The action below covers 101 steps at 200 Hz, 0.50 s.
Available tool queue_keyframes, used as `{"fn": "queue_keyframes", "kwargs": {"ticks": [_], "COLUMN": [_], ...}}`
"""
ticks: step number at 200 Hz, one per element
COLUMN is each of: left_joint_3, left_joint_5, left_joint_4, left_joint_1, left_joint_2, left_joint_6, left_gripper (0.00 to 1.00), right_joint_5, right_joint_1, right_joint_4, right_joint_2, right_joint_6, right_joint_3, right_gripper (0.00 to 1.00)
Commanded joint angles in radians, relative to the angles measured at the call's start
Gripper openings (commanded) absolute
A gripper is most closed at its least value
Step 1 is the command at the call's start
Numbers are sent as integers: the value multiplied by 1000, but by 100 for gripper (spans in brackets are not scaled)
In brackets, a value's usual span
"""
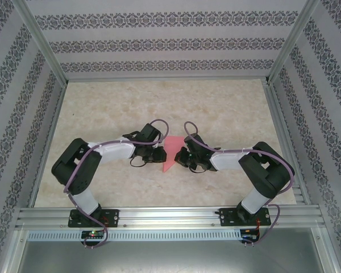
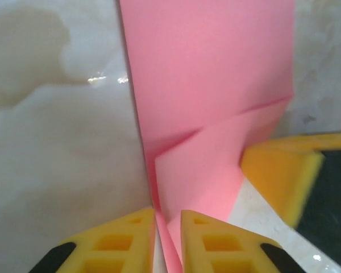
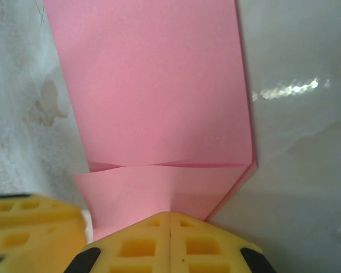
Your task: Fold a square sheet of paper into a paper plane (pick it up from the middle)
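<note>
Paper [image 1: 169, 152] [image 2: 210, 85] [image 3: 153, 96], pink and creased into a narrower folded shape, lies on the marbled table [image 1: 227, 108] midway between the two arms, which reach in over it from either side. From the left wrist, the left fingers [image 2: 131, 242] stand a narrow gap apart with a raised fold of the paper running into that gap. From the right wrist, the right fingers [image 3: 136, 244] are pressed together, tips at the paper's near edge where a short crease meets their seam; whether they pinch it I cannot tell.
</note>
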Motion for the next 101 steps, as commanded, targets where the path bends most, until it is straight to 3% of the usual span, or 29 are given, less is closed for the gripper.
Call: {"fn": "queue_keyframes", "kwargs": {"ticks": [1, 43, 101], "left_joint_3": [-73, -198, -194], "left_joint_5": [6, 37, 3], "left_joint_4": [103, 303, 309], "left_joint_1": [-32, -85, -103], "left_joint_2": [-94, -131, -51], "left_joint_6": [-74, -210, -235], "left_gripper": [22, 18, 8], "right_joint_5": [34, 54, 49], "right_joint_1": [-4, -3, -2], "right_joint_4": [-2, -18, -18], "right_joint_2": [6, 0, 7], "right_joint_6": [44, 72, 77], "right_joint_3": [-12, -18, -19], "right_gripper": [3, 3, 3]}}
